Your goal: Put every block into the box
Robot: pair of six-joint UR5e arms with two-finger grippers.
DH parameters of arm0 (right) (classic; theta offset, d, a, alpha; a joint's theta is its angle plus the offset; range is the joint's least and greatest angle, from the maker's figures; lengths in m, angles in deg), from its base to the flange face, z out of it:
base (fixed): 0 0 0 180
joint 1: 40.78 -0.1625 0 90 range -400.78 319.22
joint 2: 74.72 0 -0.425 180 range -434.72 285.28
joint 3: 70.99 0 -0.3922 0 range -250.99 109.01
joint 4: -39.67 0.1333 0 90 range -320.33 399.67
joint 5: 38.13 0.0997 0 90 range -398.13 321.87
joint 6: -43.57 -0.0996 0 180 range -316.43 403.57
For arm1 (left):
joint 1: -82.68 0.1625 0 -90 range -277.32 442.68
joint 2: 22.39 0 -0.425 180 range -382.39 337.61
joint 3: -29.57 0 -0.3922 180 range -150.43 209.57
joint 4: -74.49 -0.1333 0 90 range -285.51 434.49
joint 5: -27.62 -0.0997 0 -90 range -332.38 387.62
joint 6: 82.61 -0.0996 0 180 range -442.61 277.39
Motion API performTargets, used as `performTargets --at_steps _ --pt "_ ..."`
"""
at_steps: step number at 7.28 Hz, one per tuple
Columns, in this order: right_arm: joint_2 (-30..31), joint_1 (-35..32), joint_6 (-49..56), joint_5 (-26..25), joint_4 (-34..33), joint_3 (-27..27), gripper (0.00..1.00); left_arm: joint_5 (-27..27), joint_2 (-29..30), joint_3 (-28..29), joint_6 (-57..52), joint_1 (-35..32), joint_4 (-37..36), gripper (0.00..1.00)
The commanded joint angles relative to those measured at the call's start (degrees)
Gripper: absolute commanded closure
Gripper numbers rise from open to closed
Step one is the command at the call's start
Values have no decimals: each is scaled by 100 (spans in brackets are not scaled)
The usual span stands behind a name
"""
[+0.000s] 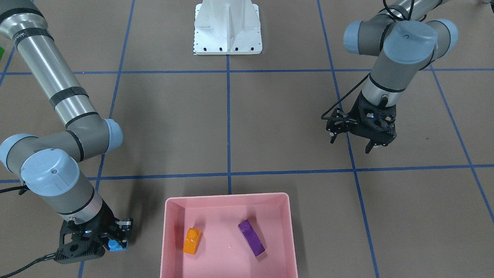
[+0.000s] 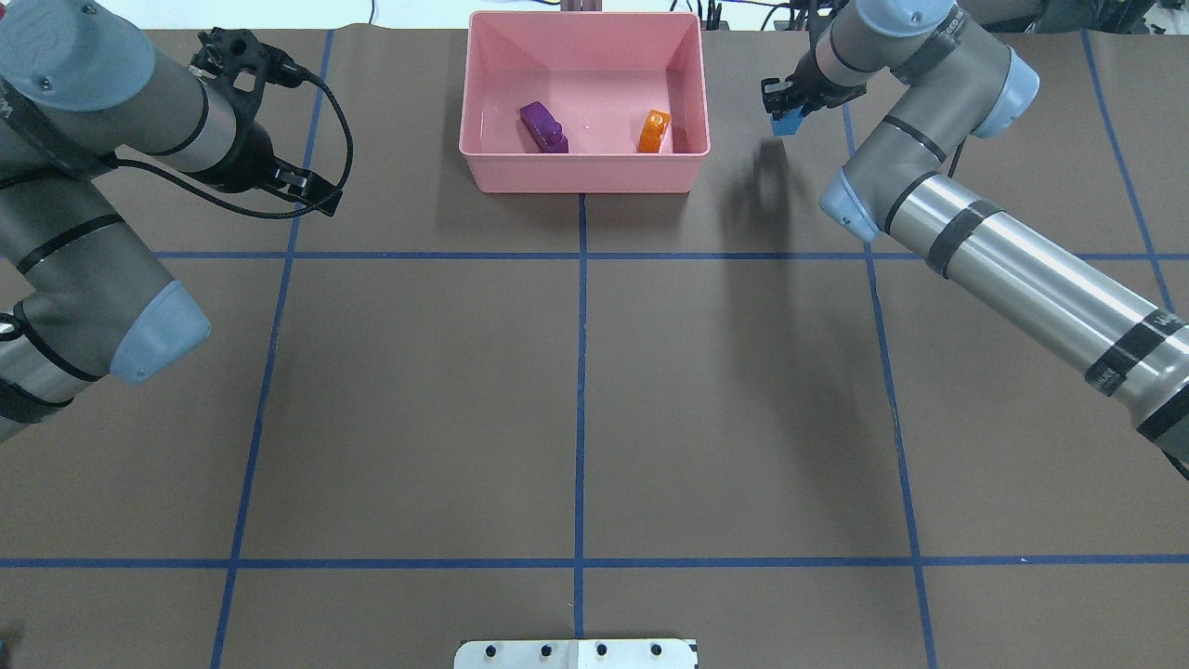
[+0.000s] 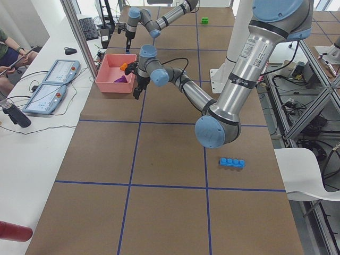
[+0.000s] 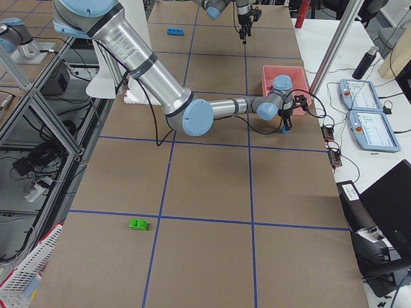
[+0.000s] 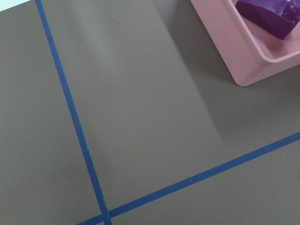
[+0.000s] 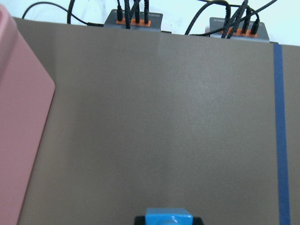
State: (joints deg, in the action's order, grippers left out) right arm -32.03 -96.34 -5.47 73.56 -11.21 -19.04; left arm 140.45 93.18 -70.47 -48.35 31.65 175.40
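The pink box (image 1: 227, 196) sits at the operators' edge of the brown table (image 1: 278, 116), closest to the front-facing camera. Two blocks lie apart on its floor: an orange block (image 1: 192, 241) toward the robot's right and a purple block (image 1: 251, 238) toward its left, set at an angle.

Just outside the box on the robot's right, the right claw (image 1: 114, 244) points down with its fingers closed on a small blue cube (image 1: 113, 244). In the right wrist view the cube (image 6: 168, 217) sits pinched between the fingertips, studs up, with the box wall at the left edge of that view. The cube is held clear of the table.

On the other side of the box the left claw (image 1: 350, 144) hangs over bare table near a blue tape line (image 1: 353, 162), well apart from the box. Its jaws are spread wide and nothing is between them.

Two more blocks remain outside the box. A long blue block (image 3: 232, 162) lies toward the table's left end, and a green block (image 4: 138, 224) toward its right end, both far from the box. The robot's white base (image 1: 227, 27) stands at the far side of the table.
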Motion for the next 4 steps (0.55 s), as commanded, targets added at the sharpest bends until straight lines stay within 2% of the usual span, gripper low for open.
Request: performTargets --at_steps 1,2,3,4 --pt "-320 -410 -553 543 -811 716 100 -6 1 11 28 5 8 1" --pt "-758 -491 -554 695 -1915 1015 100 -6 1 11 37 5 8 1" --pt "-1085 -335 -571 645 -2474 1027 100 -6 1 3 185 14 16 1" --pt "-1192 -151 -780 540 -2506 1010 100 -6 1 2 213 22 16 1"
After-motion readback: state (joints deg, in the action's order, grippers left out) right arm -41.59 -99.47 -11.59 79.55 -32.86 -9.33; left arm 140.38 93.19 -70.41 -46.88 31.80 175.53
